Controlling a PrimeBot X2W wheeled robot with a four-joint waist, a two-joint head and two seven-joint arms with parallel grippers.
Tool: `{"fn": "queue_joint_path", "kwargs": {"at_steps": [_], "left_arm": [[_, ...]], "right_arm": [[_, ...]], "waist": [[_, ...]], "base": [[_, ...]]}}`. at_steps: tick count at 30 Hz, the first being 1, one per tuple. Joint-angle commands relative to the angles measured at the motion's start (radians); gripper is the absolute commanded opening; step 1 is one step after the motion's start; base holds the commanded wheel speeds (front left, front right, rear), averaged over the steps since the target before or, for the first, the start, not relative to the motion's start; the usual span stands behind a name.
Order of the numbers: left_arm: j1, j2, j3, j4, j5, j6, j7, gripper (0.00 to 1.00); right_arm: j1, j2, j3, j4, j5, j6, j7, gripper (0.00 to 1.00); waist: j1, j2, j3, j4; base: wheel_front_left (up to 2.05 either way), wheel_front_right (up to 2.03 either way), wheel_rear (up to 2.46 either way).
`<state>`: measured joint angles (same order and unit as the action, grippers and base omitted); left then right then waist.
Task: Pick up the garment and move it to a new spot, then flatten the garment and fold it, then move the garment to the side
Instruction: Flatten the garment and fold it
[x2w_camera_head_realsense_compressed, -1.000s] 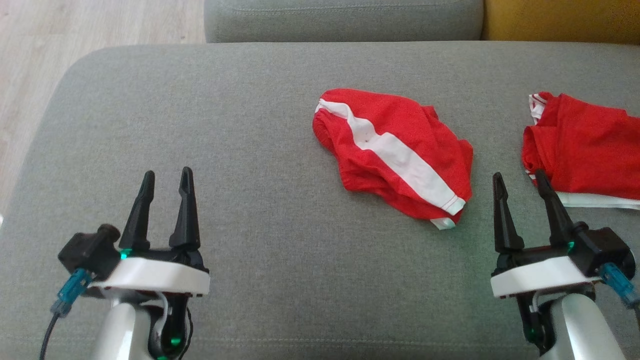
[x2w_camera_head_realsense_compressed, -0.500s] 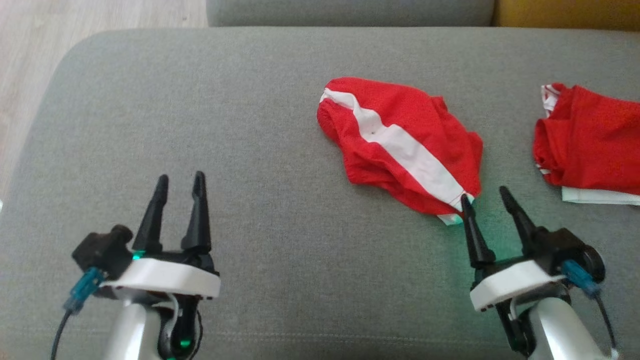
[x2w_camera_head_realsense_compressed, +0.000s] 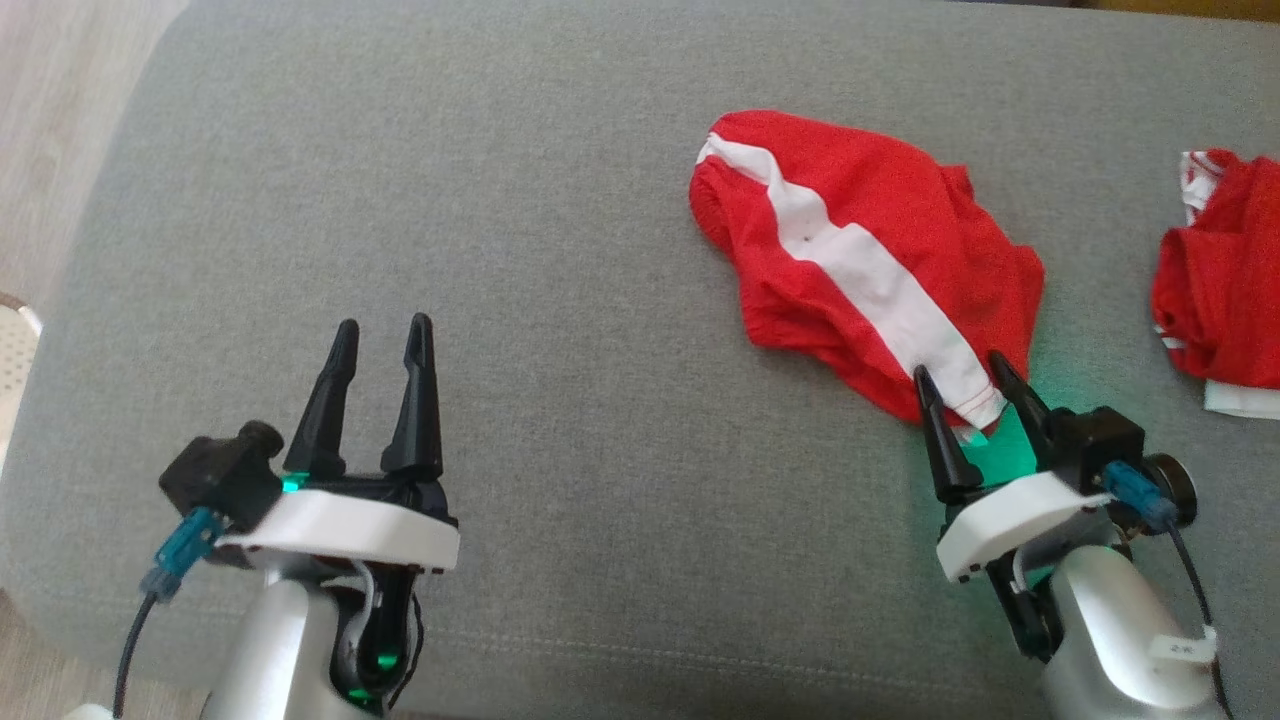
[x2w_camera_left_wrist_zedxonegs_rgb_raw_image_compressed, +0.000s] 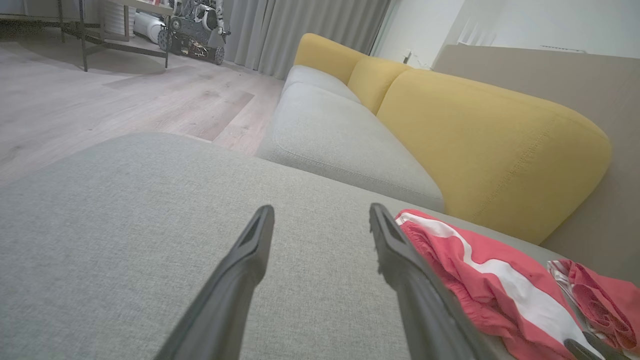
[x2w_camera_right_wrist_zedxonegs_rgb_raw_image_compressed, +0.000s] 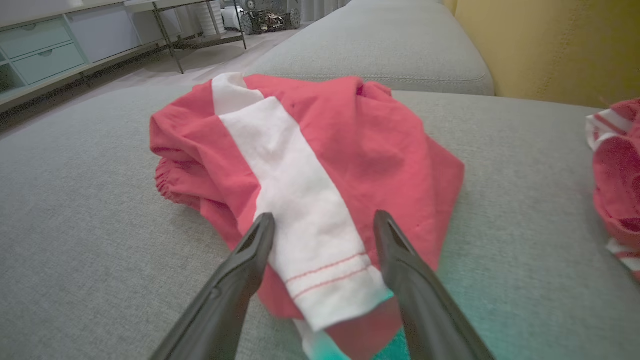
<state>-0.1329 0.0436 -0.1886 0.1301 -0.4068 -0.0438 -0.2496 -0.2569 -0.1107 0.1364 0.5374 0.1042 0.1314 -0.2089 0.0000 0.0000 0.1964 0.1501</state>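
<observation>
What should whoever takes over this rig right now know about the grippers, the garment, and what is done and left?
Left gripper: open, over bare grey cushion, away from the cloth.
Right gripper: open, fingers either side of the white hem end of the red garment; no grip yet.
Garment: crumpled on the cushion; a second red garment lies apart toward the right.
Done: nothing beyond lining up on the hem.
Left: grasp, move, flatten, fold, set aside.

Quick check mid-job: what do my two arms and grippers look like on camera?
Left gripper and right gripper match: two long, tapered black fingers on a white housing, green light glowing, blue connector with a black cable, glossy pale forearm. The right forearm carries a small white label.
</observation>
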Motion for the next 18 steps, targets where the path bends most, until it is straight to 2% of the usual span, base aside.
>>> {"fn": "queue_joint_path", "kwargs": {"at_steps": [1,3,4,5,6,7,8,13,18], "left_arm": [[-0.052,0.007,0.022,-0.032,-0.011,0.008,-0.012,1.00],[-0.055,0.007,0.019,-0.032,-0.013,0.009,-0.012,1.00],[-0.056,0.007,0.019,-0.032,-0.014,0.009,-0.012,1.00],[-0.056,0.007,0.018,-0.031,-0.014,0.010,-0.012,1.00],[-0.056,0.007,0.018,-0.031,-0.014,0.010,-0.012,1.00],[-0.056,0.007,0.019,-0.031,-0.015,0.011,-0.012,1.00],[-0.055,0.007,0.020,-0.030,-0.015,0.012,-0.012,1.00],[-0.048,0.007,0.028,-0.021,-0.009,0.007,-0.012,1.00],[-0.050,0.007,0.044,-0.009,0.008,-0.007,-0.012,1.00]], "right_arm": [[-0.044,-0.013,0.031,-0.008,-0.003,-0.001,-0.014,1.00],[-0.054,-0.016,0.035,0.009,-0.001,-0.001,-0.017,1.00],[-0.058,-0.018,0.037,0.016,-0.001,-0.001,-0.019,0.85],[-0.062,-0.018,0.039,0.022,0.000,-0.001,-0.021,0.37],[-0.062,-0.018,0.039,0.022,0.000,-0.001,-0.021,0.37],[-0.065,-0.018,0.041,0.025,0.000,-0.001,-0.024,0.09],[-0.068,-0.018,0.042,0.026,-0.002,-0.001,-0.027,0.00],[-0.066,-0.018,0.047,0.006,-0.006,-0.001,-0.040,0.00],[-0.039,-0.035,0.088,-0.045,-0.013,-0.001,-0.045,0.00]], "waist": [[0.0000,0.0000,0.010,0.010],[0.0000,0.0000,0.014,0.014],[0.0000,0.0000,0.015,0.015],[0.0000,0.0000,0.015,0.015],[0.0000,0.0000,0.015,0.015],[0.0000,0.0000,0.014,0.014],[0.0000,0.0000,0.012,0.012],[0.0000,0.0000,-0.009,-0.019],[0.0000,0.0000,-0.034,-0.078]], "base": [[0.00,0.00,0.00],[0.00,0.00,0.00],[0.00,0.00,0.00],[0.00,0.00,0.00],[0.00,0.00,0.00],[0.00,0.00,0.00],[0.00,0.00,0.00],[0.00,0.00,0.00],[0.00,0.00,0.00]]}}
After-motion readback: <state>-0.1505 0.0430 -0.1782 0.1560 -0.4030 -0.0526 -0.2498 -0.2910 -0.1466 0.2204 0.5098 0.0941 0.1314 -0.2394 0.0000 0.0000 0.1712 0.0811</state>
